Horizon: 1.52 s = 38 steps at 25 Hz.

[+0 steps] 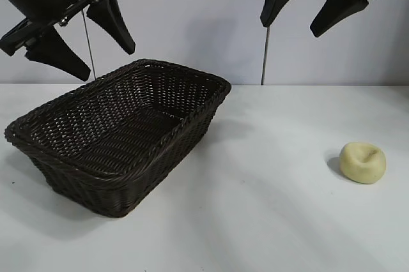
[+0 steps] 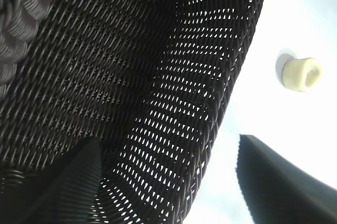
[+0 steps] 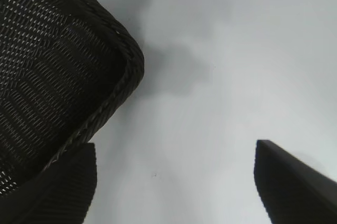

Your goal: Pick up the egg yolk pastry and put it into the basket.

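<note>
The egg yolk pastry, a small pale-yellow dimpled ball, lies on the white table at the right; the left wrist view also shows the pastry beyond the basket. The dark brown woven basket sits at the left with nothing inside it. My left gripper hangs open high above the basket's back left, and its view looks down into the basket. My right gripper hangs open high above the table, up and to the left of the pastry. In its view only a corner of the basket and bare table show.
White table stretches between the basket and the pastry and along the front. A pale wall stands behind, with a thin vertical rod at its middle.
</note>
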### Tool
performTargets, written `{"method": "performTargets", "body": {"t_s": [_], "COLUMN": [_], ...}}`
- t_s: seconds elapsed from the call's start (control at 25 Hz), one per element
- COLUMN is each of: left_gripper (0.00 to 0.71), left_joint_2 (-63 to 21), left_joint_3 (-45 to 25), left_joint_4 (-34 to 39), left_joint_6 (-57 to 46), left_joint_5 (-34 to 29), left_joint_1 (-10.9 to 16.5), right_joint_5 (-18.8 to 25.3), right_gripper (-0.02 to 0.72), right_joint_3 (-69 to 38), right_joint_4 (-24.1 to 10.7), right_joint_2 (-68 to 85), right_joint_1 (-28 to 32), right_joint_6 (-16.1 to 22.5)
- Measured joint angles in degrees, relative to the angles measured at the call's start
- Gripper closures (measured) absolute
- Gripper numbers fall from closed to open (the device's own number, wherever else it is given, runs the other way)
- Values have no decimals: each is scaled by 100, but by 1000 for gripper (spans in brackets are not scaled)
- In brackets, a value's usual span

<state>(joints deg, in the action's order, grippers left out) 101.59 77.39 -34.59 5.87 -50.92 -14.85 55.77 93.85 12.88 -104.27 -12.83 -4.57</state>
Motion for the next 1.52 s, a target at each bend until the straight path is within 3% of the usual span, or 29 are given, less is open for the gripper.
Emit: {"method": "performTargets", "body": {"t_s": [0.88,1.52], "left_gripper": [184,184], "left_joint_2": [-5,-1035], "left_joint_3": [43,0], "left_joint_4": [0,948], "left_joint_6": [-17,-1803], "left_joint_5": [-85,-679], "left_joint_1": [0,0], "right_joint_5": [90,277], "right_gripper": [113,113], "right_joint_3": [0,0], "right_joint_4": [0,-96], "right_joint_2": [0,0], "right_joint_1": [0,0], "right_joint_6": [0,0]}}
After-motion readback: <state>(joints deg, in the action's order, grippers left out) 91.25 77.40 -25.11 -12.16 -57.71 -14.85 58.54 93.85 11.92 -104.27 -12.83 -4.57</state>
